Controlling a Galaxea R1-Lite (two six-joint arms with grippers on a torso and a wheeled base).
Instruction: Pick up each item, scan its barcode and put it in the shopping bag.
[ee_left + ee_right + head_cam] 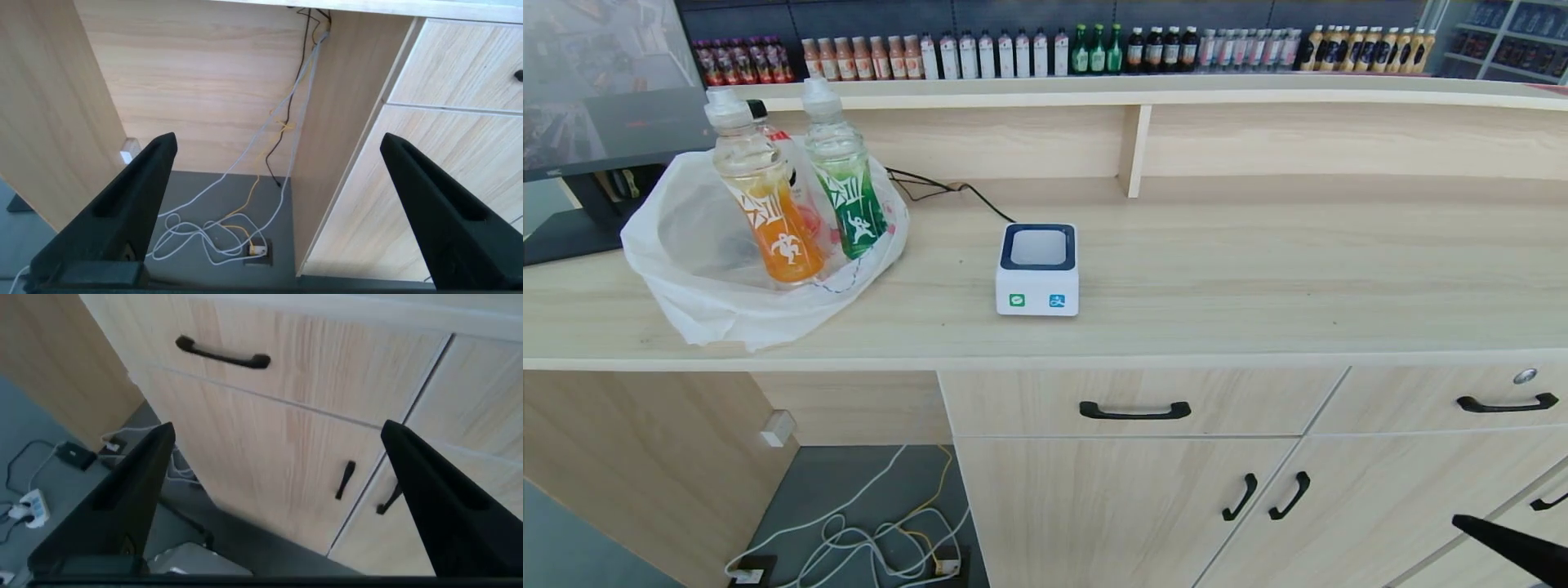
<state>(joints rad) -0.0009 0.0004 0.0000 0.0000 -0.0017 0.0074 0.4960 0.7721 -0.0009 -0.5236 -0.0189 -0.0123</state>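
Two drinks, the orange bottle (pixel 772 220) and the green bottle (pixel 849 192), stand upright in the white shopping bag (pixel 678 269) at the counter's (pixel 1258 278) left end, with the scanner (pixel 1037 269) near it. From the left wrist, the left gripper (pixel 278 140) is spread wide and holds nothing, above the floor cables (pixel 221 237). From the right wrist, the right gripper (pixel 277 429) is likewise spread and bare, facing the cabinet doors (pixel 270 457)

Three bottles (pixel 772 214) in one shopping bag (pixel 686 273), one barcode scanner (pixel 1037 282)

Head cam looks down on counter (pixel 1258 278); both wrist cams sit low, near cabinet fronts (pixel 310 457) (floor cables (pixel 214 237) shared w/ head).
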